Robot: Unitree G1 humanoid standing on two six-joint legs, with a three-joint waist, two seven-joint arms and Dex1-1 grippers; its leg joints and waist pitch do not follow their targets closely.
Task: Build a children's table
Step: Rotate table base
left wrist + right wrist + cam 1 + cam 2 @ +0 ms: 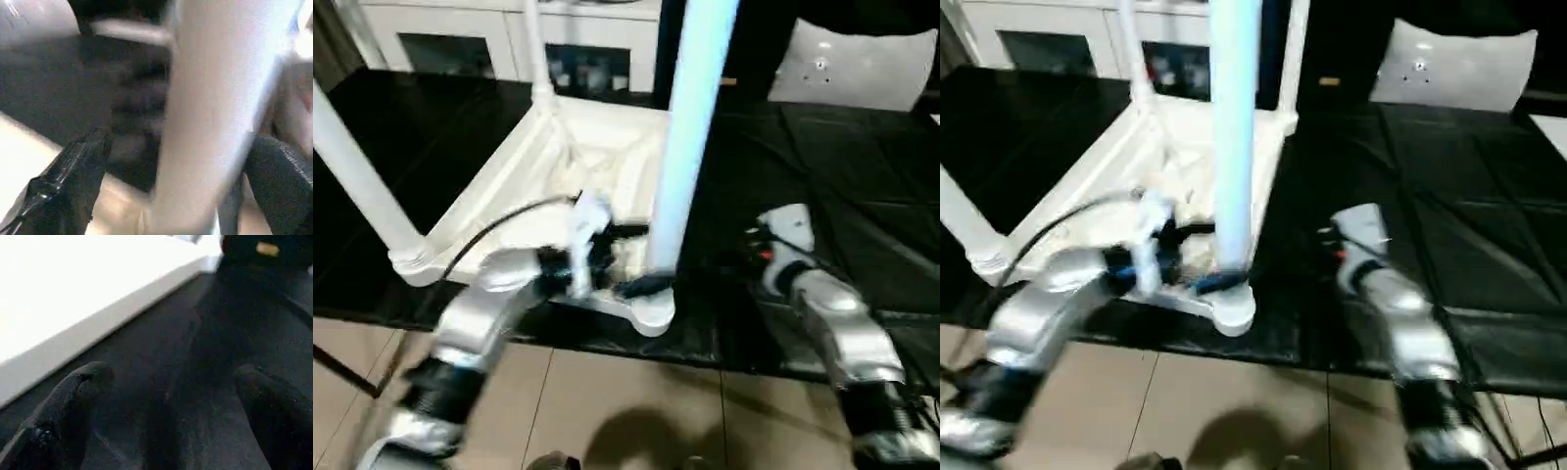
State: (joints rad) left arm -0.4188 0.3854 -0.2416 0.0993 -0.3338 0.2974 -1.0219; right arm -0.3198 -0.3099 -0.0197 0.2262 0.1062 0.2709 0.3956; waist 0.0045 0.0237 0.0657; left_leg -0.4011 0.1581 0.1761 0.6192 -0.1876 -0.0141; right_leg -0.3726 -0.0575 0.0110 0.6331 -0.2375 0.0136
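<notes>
The children's table lies upside down on the black padded surface, its white ribbed top [524, 166] facing up. Four legs stand in corner sockets: one at the near left [362, 186], two at the back [536, 49], and one at the near right [690, 127]. My left gripper [638, 259] is open at the base of the near right leg [210, 122], with one finger [68, 181] on each side of the tube and a gap showing beside it. My right gripper [754, 245] hovers open over the black surface [195, 333] to the right of the top's white edge [73, 338], with nothing between its fingers.
A white cushion-like panel [857, 64] lies at the back right of the black surface. White cabinets [450, 49] stand behind. The surface's front edge runs just below the near right corner socket [651, 313], with beige floor [636, 411] beneath.
</notes>
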